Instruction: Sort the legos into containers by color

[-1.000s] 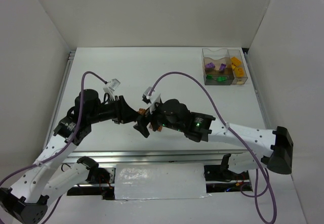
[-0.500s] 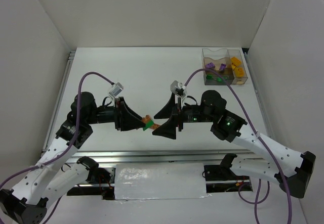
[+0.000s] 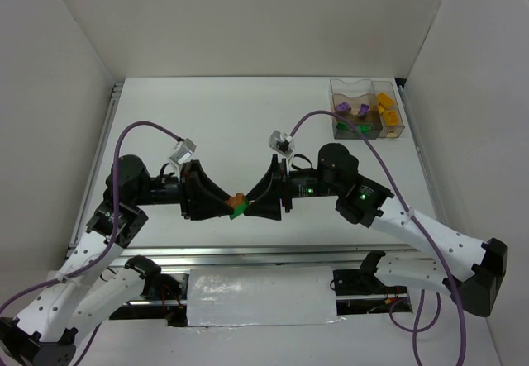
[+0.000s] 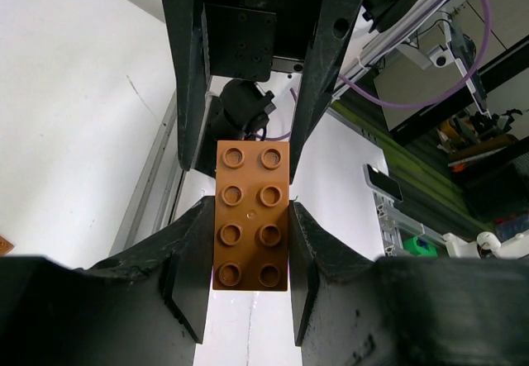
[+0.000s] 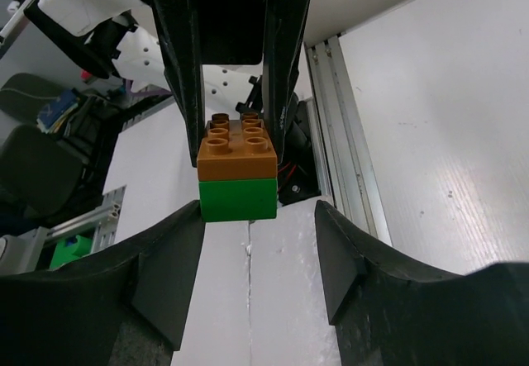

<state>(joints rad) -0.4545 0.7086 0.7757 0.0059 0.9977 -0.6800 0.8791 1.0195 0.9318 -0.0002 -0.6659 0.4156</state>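
We hold the brown-green stack (image 3: pixel 237 205) clamped in the left gripper (image 3: pixel 225 204), in the air above the table (image 3: pixel 207 118). The right gripper (image 3: pixel 254 207) is part open at the green end. Risk: an off-axis pull twists the stack loose and drops it.

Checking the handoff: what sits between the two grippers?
A brown brick stacked on a green brick, held by the left gripper; the right wrist view shows it best.
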